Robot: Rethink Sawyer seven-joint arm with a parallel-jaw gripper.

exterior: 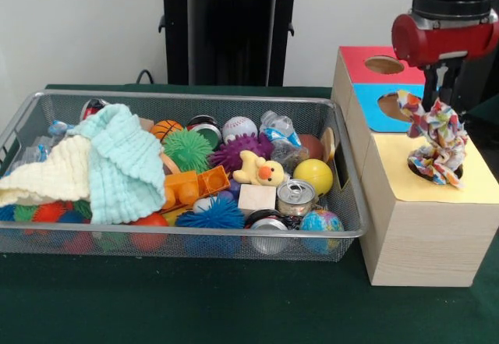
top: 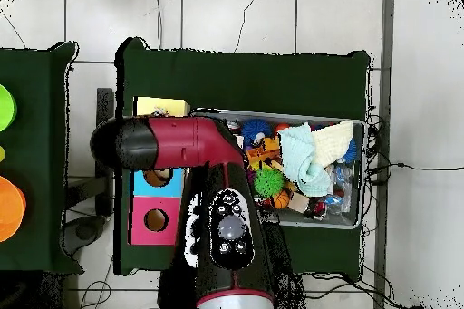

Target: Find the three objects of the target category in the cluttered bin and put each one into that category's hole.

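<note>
My gripper [exterior: 441, 98] hangs over the largest pale wooden box with the yellow top [exterior: 477, 182], at the right in the front view. It is shut on a ruffled spotted fabric piece [exterior: 437, 137], whose lower end reaches down onto the round dark hole [exterior: 458, 174]. The silver wire-mesh bin [exterior: 195, 97] stands left of the box, full of toys. No other spotted fabric shows in the bin. In the overhead view the arm [top: 227, 224] hides the gripper and most of the yellow box [top: 161, 106]; the bin [top: 362, 178] lies to its right.
A mint-green waffle cloth [exterior: 121, 161] and a cream cloth [exterior: 51, 176] cover the bin's left part. Balls, a rubber duck [exterior: 261, 171] and cans [exterior: 295, 196] fill the rest. The blue-faced box [exterior: 390, 114] and red-faced box [exterior: 366, 55] stand behind the yellow one.
</note>
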